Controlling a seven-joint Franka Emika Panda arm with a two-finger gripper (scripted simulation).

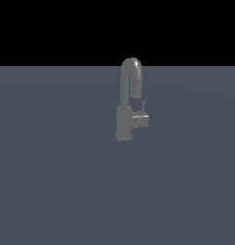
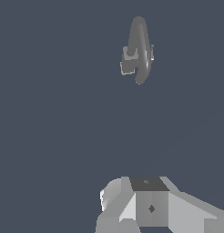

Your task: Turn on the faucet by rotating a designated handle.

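Observation:
The grey faucet (image 1: pixel 124 123) stands alone on the flat dark surface, with a block base and a tall arched spout (image 1: pixel 132 72). The handle (image 1: pixel 141 118) is a small boxy knob on the base's side toward the exterior view's right, with a thin lever blade standing up from it. In the wrist view the faucet (image 2: pixel 140 50) is seen from above and far off, with a lighter boxy part beside the spout. My gripper (image 2: pixel 150 200) shows only as grey blocks at the picture's edge, well apart from the faucet. It does not show in the exterior view.
The dark blue-grey surface (image 1: pixel 52 182) runs flat on all sides of the faucet. A black background lies beyond its far edge. Nothing else is in view.

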